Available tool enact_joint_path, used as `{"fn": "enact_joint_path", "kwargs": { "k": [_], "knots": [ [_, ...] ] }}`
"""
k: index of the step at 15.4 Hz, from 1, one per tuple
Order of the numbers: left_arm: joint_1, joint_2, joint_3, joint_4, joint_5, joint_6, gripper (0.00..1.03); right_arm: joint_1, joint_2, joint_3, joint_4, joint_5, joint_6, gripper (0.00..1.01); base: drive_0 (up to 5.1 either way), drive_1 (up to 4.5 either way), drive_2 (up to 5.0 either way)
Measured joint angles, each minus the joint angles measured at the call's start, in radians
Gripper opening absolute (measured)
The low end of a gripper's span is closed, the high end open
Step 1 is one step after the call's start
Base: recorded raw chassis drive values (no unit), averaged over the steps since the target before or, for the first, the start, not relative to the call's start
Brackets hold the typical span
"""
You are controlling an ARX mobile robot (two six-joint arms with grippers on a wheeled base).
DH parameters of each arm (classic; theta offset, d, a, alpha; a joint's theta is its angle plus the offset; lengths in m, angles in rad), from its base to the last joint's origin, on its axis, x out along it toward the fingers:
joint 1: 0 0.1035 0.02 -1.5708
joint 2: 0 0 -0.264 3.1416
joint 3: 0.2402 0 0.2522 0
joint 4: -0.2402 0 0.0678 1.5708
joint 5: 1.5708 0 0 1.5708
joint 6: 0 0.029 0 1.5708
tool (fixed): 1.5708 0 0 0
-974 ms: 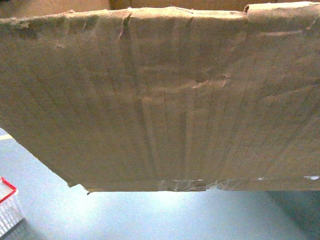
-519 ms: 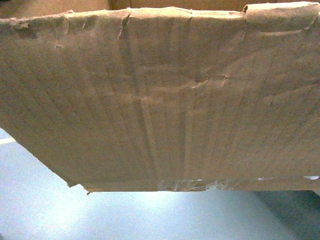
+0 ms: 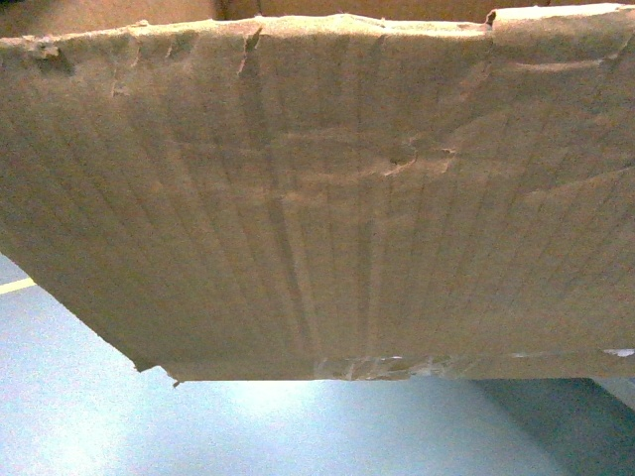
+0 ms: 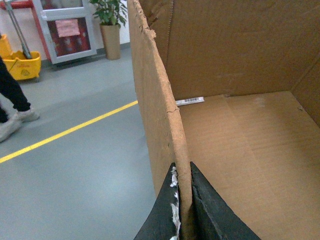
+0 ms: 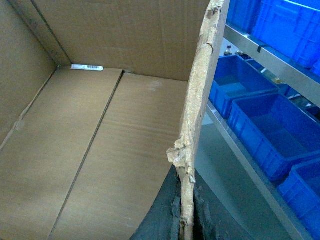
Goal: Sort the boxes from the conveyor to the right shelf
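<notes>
Matt brown corrugated cardboard box [image 3: 327, 198], ribbed and creased, edge ragged; glossy clear tape [image 3: 382, 368] lower centre. Smooth blue plastic crates [image 5: 265, 125] right, on shiny metal shelf [image 5: 250, 165]. Satin grey floor [image 4: 75, 170].

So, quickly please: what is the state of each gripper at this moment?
Left gripper: closed on the left wall of the cardboard box.
Right gripper: closed on the box's right wall.
</notes>
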Motion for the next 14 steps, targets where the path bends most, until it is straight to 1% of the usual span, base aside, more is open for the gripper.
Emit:
{"fn": "enact_joint_path", "kwargs": {
  "k": [14],
  "knots": [
    [0.0, 0.0, 0.0, 0.0, 0.0, 0.0, 0.02, 0.0, 0.0, 0.0, 0.0, 0.0, 0.0, 0.02, -1.2, -1.16, -1.2]
  ]
}}
